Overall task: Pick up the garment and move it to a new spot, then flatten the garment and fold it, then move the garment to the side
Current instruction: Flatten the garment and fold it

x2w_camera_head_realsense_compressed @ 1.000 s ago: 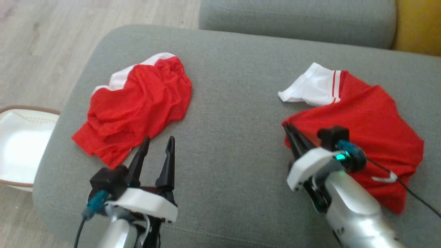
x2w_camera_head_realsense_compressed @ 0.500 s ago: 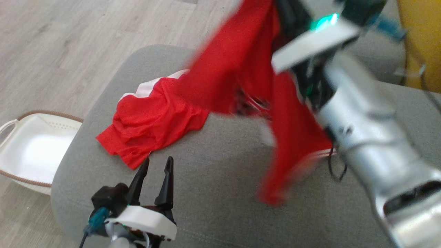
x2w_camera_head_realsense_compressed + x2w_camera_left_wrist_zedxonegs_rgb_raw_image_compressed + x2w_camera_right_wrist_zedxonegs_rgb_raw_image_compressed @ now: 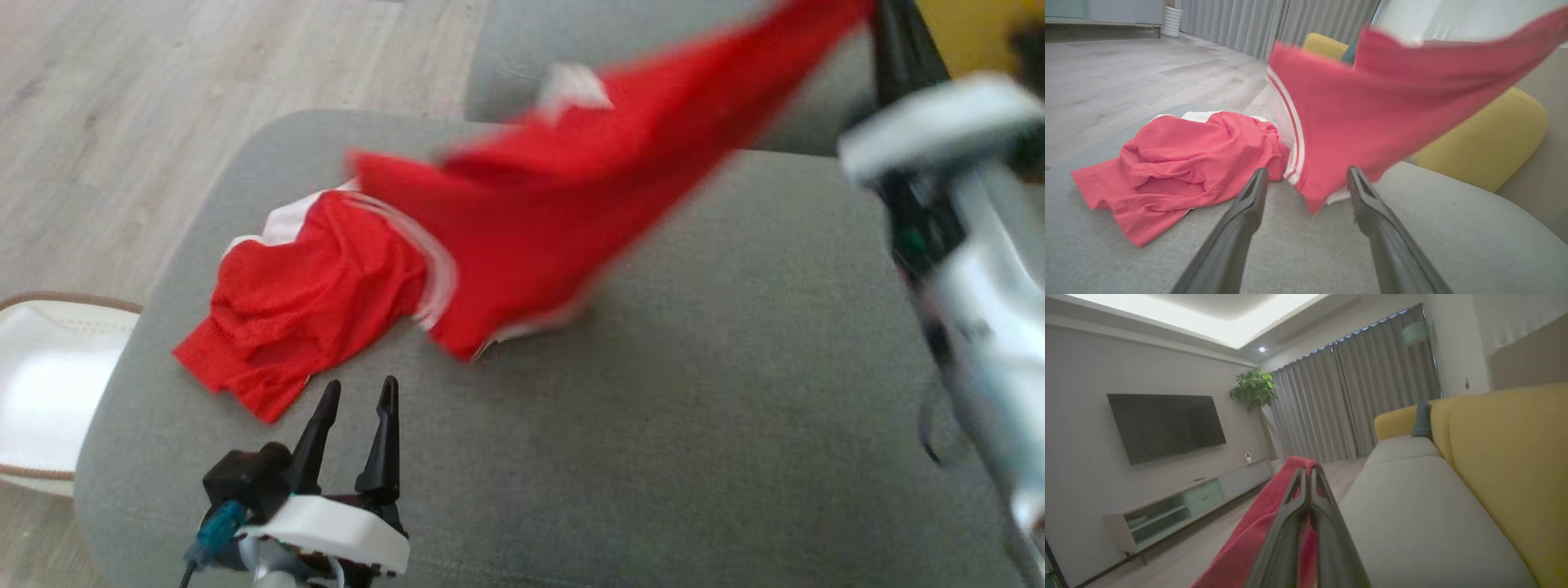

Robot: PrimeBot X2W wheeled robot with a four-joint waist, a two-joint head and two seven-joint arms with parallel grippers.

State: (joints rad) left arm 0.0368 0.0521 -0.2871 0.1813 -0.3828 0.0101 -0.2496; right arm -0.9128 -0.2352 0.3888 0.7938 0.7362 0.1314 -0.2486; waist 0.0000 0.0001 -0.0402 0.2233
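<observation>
At the grey cushion's (image 3: 694,408) near edge the left gripper (image 3: 359,384) hovers with its fingers spread and empty. A crumpled second red garment (image 3: 302,302) lies just beyond it by the left edge, and past that edge a white basket (image 3: 49,367) sits on the wood floor (image 3: 163,82). The right gripper (image 3: 1308,473), pressed together, pinches the red garment (image 3: 555,212), which is blurred in the air over the cushion's middle, with a yellow backrest (image 3: 1502,457), grey curtains (image 3: 1355,404) and a wall TV (image 3: 1165,424) farther off.

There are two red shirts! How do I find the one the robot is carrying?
Look at the big grey sofa cushion. Above it a red shirt stretches through the air up to the right claw, which is shut on it. The other red shirt lies crumpled on the cushion.
</observation>
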